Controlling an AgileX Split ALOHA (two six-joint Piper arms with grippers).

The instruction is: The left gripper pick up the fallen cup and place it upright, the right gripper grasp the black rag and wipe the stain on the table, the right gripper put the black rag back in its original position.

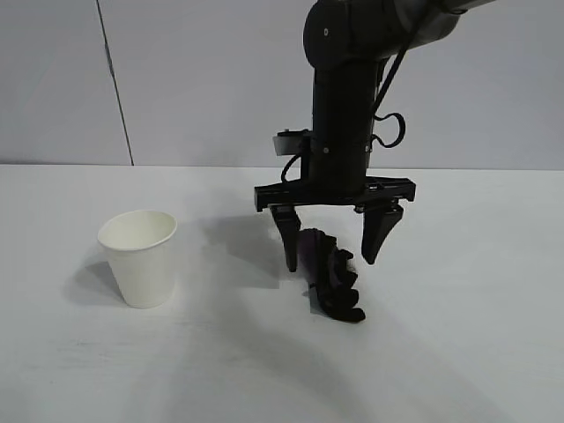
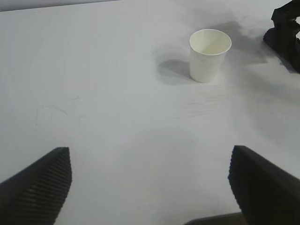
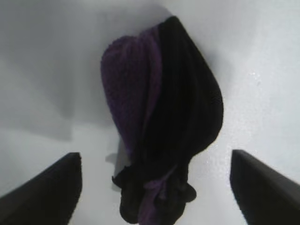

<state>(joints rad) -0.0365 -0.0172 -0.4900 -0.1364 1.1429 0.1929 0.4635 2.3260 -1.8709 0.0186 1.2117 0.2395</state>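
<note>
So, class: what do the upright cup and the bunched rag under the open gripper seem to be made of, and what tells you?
The cup looks like thin white paper with a matte finish; its rolled rim and plain tapered wall suggest that, though a coating cannot be ruled out. The black rag looks like soft, fuzzy cloth, perhaps microfibre or terry, judging by its napped purple end and limp folds. The right gripper hangs open over it.

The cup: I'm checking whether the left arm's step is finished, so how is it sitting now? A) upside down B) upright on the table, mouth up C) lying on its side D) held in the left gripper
B: the cup stands mouth-up on the table, free of the open left gripper.
</note>
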